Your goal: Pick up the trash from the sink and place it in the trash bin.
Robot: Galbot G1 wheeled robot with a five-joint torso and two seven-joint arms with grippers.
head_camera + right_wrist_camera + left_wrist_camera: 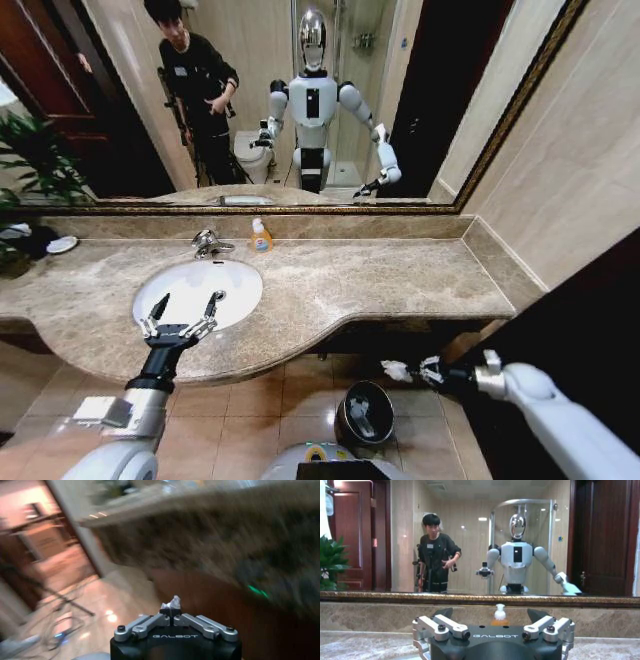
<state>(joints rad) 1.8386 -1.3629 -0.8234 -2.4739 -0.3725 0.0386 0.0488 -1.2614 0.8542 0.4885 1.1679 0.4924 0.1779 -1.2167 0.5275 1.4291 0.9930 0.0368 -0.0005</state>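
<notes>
- Trash: a small crumpled white tissue bit (pixel 396 370) is pinched at the tip of the right gripper (pixel 412 371), below the counter edge, above the floor, just beside and slightly above the trash bin (pixel 364 412).
- In the right wrist view the same white scrap (pixel 174 601) sticks out between the closed fingertips; the right gripper (pixel 172 612) jaws are clamped on it.
- Trash bin: small, round, dark shiny metal, black inside, stands on the tiled floor (pixel 265 405) in front of the counter, toward the robot's right of the sink. Something pale is visible inside it; cannot tell what.
- Sink (pixel 240 275): white oval basin set in the beige-brown marble counter (pixel 380 285), chrome tap (pixel 207 242) at its back rim. No clear trash pieces can be made out in the basin from the head view.
- Left gripper (pixel 185 311): hovers over the near rim of the sink, jaws spread wide, holding nothing. The left wrist view shows its fingers (pixel 440 627) apart, pointing toward the mirror.
- Orange-yellow pump soap bottle (pixel 261 237) stands upright at the back of the counter, just beside the tap; also seen between the left fingers (pixel 499 615).
- Mirror (pixel 300 100) above the counter.
</notes>
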